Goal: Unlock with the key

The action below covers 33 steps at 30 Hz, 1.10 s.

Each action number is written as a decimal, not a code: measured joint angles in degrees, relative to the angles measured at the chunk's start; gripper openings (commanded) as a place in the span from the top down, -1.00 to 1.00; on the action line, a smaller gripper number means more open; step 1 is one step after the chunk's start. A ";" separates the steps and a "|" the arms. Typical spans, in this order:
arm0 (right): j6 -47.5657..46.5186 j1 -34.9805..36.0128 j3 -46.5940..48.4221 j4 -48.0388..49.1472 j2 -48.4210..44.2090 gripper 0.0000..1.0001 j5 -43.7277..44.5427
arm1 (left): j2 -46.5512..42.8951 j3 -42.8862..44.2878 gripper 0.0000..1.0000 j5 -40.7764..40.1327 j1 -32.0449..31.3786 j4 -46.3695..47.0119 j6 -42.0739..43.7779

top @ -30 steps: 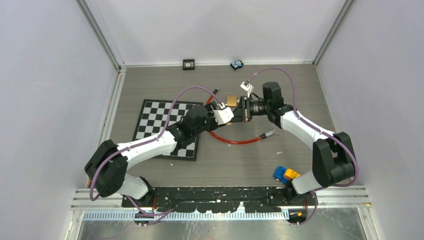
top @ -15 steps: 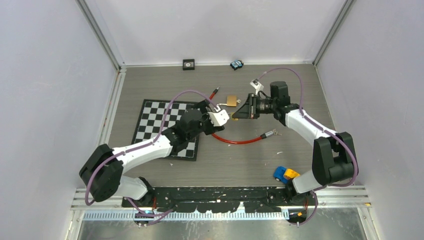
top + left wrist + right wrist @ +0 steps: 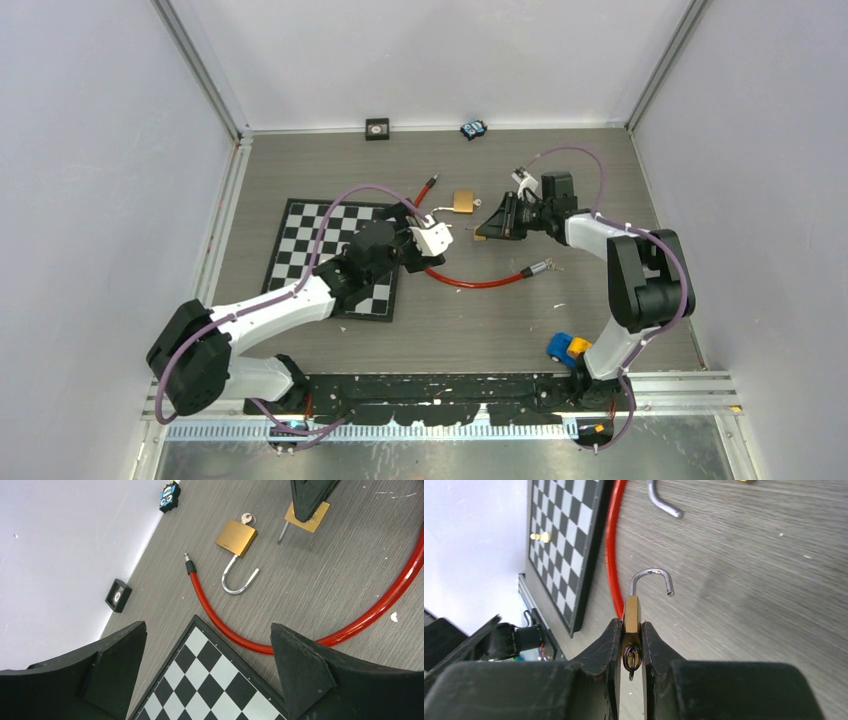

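Desk: one grey wood-grain desk, under both my tools.
Chessboard: one; its far right corner lies just beneath my left tool.
Red cable: one, curving across the desk below both tools. One metal-tipped end lies ahead of my left tool, just beside the loose padlock.
Left tool: one, fingers spread wide with nothing between them, hanging over the chessboard corner and the cable.
Right tool: one, fingers pressed onto the held padlock, facing my left tool.
Padlocks: two, both brass, both with the shackle open.
Held padlock, pinched edge-on between my right fingers, shackle pointing away from the tool. In my left wrist view it hangs low at the desk; whether it touches I cannot tell.
Loose padlock, flat on the desk ahead of my left tool, near my right tool's tip.
Toys: two, a blue-and-yellow one near my right arm's base and a small blue one at the far wall beyond both tools.
Black square block: one, at the far wall.
Keys: more than one, one with its head showing at the base of the loose padlock.
Wire ring: one, between my right fingers behind the held padlock.
Chess piece: one gold-coloured, on the chessboard.
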 measured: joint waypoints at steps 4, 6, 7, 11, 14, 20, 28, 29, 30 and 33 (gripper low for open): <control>0.02 0.02 -1.49 4.07 3.08 0.98 1.44 | -0.02 0.00 -0.94 0.24 0.02 -0.17 -0.02; 0.04 0.02 -2.23 5.33 3.98 0.98 1.75 | -0.02 0.00 -0.95 0.24 0.02 -0.20 -0.04; 0.09 0.02 -2.75 6.12 4.26 0.98 1.92 | -0.02 0.00 -0.95 0.24 0.02 -0.22 -0.04; 0.28 0.02 -5.03 8.59 4.63 0.98 2.23 | -0.02 0.00 -0.96 0.24 0.02 -0.22 -0.04; 0.48 0.04 -6.23 9.86 5.25 0.98 2.40 | -0.02 0.00 -0.96 0.24 0.02 -0.24 -0.02; 0.70 0.11 -8.02 11.61 6.29 0.98 2.64 | -0.02 0.00 -0.96 0.20 0.02 -0.31 0.00; 1.31 0.20 -8.33 11.54 7.91 0.98 2.10 | 0.00 0.00 -0.97 0.20 0.02 -0.33 0.00; 1.40 0.20 -7.80 11.34 8.31 0.98 1.88 | 0.00 0.00 -0.97 0.20 0.02 -0.35 0.00; 1.53 0.20 -7.10 11.06 8.83 0.98 1.68 | 0.00 0.00 -0.97 0.20 0.02 -0.35 0.00; 1.92 0.20 -4.22 10.54 11.32 0.92 0.44 | 0.00 0.00 -0.97 0.22 0.02 -0.39 0.00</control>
